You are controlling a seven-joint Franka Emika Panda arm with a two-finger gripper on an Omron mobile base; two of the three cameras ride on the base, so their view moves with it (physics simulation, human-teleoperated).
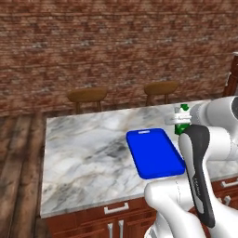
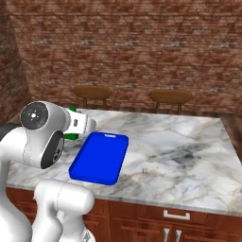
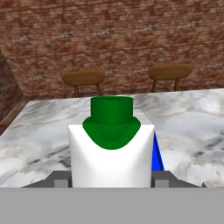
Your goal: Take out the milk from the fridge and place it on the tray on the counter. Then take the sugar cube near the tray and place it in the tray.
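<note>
Mostly hidden: milk point(image 3: 111, 148) | jaws clamped on milk, tips barely visible | tray point(image 1: 155, 153) partly behind arm

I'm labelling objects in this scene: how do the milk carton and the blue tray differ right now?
The milk is white with a green cap; the tray is plain bright blue. The milk is small and boxy, the tray broad and flat. The milk sits between the fingers of the gripper, beside the tray's edge, while the tray lies flat on the counter with nothing in it. Both are over the same marble top.

Even, shadowless light; soft rendering
</note>
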